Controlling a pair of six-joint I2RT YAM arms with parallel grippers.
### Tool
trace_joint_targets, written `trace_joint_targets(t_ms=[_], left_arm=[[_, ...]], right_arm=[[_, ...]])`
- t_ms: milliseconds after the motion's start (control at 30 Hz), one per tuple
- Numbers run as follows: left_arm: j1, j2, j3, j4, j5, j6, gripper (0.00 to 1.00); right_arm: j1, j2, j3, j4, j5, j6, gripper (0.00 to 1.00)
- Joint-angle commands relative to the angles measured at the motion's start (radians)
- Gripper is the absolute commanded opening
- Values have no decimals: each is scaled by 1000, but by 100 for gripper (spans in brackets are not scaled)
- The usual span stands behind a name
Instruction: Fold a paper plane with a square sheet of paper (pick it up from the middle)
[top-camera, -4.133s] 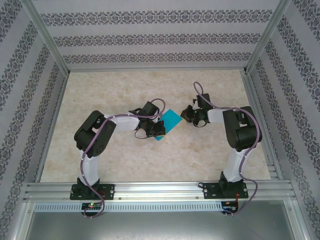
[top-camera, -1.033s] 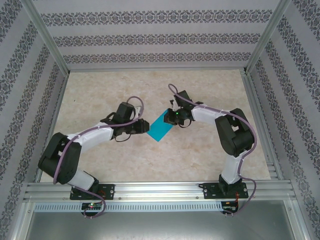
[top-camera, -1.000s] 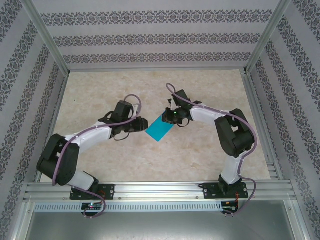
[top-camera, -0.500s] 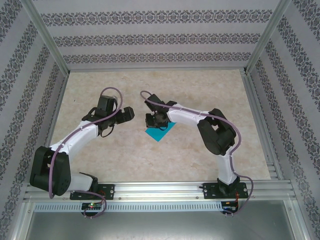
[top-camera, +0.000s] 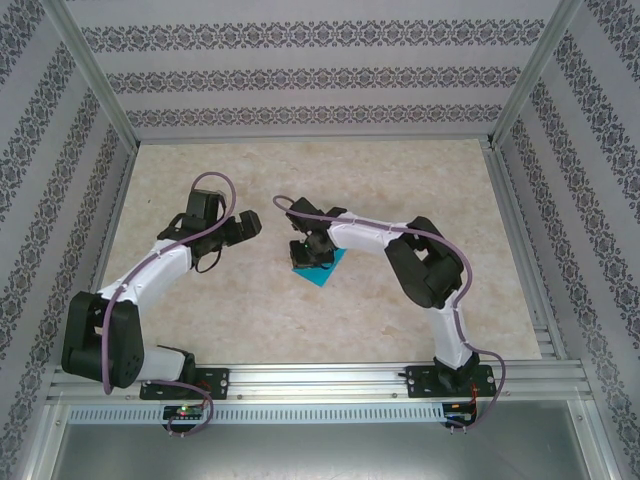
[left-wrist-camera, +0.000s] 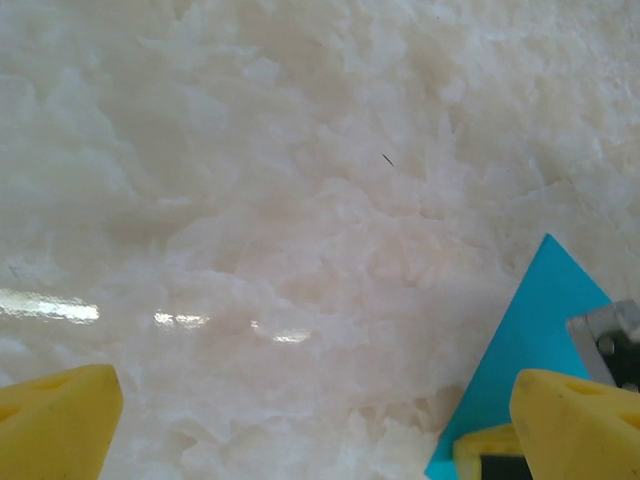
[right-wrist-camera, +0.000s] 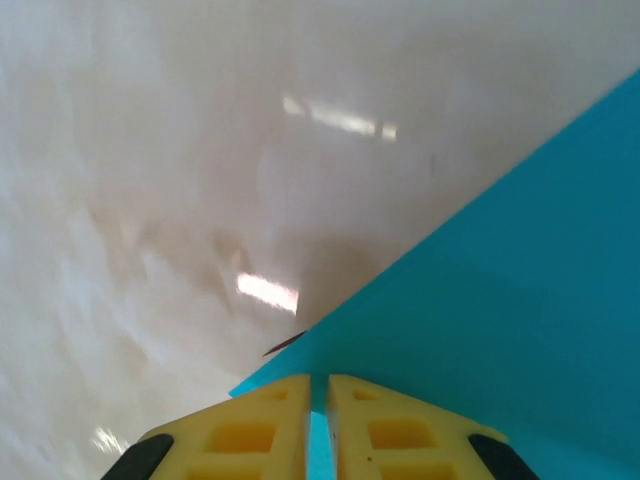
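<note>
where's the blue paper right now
Top view: the paper sits near the middle of the table, its edge under the right gripper; the open left gripper stands apart on its left.

No legible txt, labels, brands or nos. anywhere, incl. on square sheet of paper (top-camera: 326, 268) or table (top-camera: 400, 300).

Left pincer (left-wrist-camera: 315, 408) gapes wide; right pincer (right-wrist-camera: 320, 392) is pinched nearly closed, arm outstretched.
</note>
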Motion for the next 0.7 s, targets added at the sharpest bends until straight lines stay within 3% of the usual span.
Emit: trace_joint_targets(t_ms=[0,100,200,333,467,667], left_arm=[[14,31,34,10,52,-22,100],[15,56,42,27,91,-37,100],[15,78,52,31,132,-43,100],[14,109,66,16,216,-49,100],[8,120,53,27,292,-67,99],[-49,126,14,35,368,-116,90]], right_arm=[[13,-59,-102,-162,-24,-188,15],[-20,-154,-155,-158,8,-197,17],[-60,-258,-184,-47,-4,-98,26],[-73,-357,-238,55,115,80,37],[-75,-344,-254,44,189,168,38],[-88,-306,-273,125,154,256,33]])
